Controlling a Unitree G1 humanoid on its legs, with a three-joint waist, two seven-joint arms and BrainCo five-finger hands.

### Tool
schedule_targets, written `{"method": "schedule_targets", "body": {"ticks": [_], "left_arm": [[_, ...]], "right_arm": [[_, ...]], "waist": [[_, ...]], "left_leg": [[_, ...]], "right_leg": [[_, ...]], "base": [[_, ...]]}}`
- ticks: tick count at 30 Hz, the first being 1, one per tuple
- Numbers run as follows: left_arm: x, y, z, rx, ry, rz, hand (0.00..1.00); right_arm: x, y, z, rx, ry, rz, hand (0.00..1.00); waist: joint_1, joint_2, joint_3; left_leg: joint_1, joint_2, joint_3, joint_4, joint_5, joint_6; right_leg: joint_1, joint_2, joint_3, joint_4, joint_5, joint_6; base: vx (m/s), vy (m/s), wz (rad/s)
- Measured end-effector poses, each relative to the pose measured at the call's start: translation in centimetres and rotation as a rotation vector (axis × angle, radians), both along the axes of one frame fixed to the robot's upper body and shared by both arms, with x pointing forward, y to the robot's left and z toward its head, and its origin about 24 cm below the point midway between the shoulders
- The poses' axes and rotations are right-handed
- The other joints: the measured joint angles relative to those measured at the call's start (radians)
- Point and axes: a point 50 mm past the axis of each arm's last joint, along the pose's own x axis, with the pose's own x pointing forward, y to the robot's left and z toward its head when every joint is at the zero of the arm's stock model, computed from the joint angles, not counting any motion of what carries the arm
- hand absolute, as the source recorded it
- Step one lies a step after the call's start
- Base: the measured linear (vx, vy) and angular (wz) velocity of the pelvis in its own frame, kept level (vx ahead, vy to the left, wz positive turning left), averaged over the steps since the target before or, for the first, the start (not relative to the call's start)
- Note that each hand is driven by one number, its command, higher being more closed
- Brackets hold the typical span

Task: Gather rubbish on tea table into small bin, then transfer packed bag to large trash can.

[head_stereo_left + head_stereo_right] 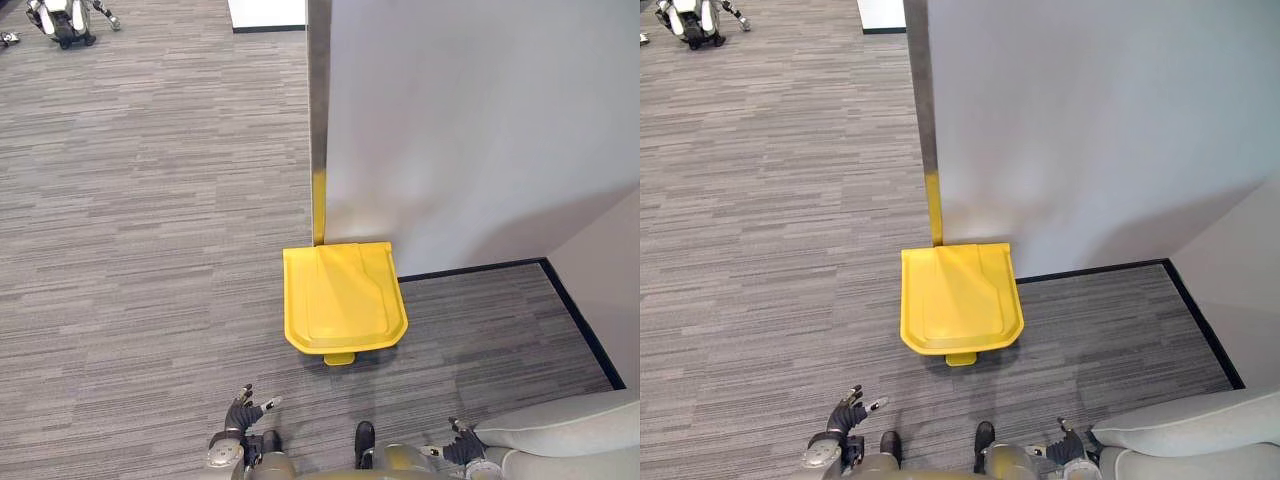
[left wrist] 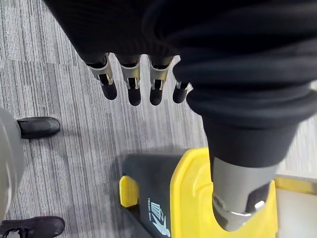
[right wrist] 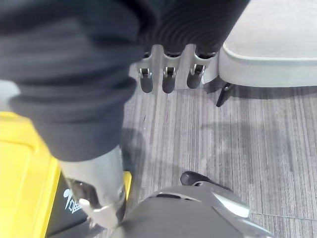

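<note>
Yellow large trash can (image 1: 343, 298) stands at 12 o'clock against the wall (image 1: 480, 130). Carpet (image 1: 150, 250) lies open toward 9. My left hand (image 1: 240, 412) and right hand (image 1: 462, 446) hang empty, fingers (image 2: 132, 91) released.

robot hand (image 2: 131, 85) near yellow-lidded bin (image 2: 190, 188)

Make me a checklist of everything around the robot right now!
Surface: grey striped carpet.
Job's things: trash can with a yellow lid, lid shut, standing against the wall.
Clutter: nothing seen.
Hands: left hand and right hand hang low at the robot's sides, both open, holding nothing.
Cables: nothing seen.
Surroundings: the grey wall has a metal edge strip above the can; a pale cushioned seat sits beside the right hand; another robot stands far off across the carpet.
</note>
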Motion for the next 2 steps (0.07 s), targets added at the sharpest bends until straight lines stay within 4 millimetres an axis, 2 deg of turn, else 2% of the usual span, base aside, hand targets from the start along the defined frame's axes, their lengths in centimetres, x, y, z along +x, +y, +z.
{"method": "schedule_targets", "body": {"ticks": [2], "left_arm": [[-0.45, 0.49, -0.18, 0.012, 0.022, 0.001, 0.00]], "right_arm": [[-0.03, 0.04, -0.08, 0.008, 0.004, -0.013, 0.00]], "waist": [[-0.002, -0.001, -0.005]], "left_leg": [[0.004, -0.013, -0.001, -0.003, 0.002, 0.001]], "right_leg": [[0.017, -0.007, 0.002, -0.025, 0.013, 0.010]], "base": [[0.02, 0.067, 0.04]]}}
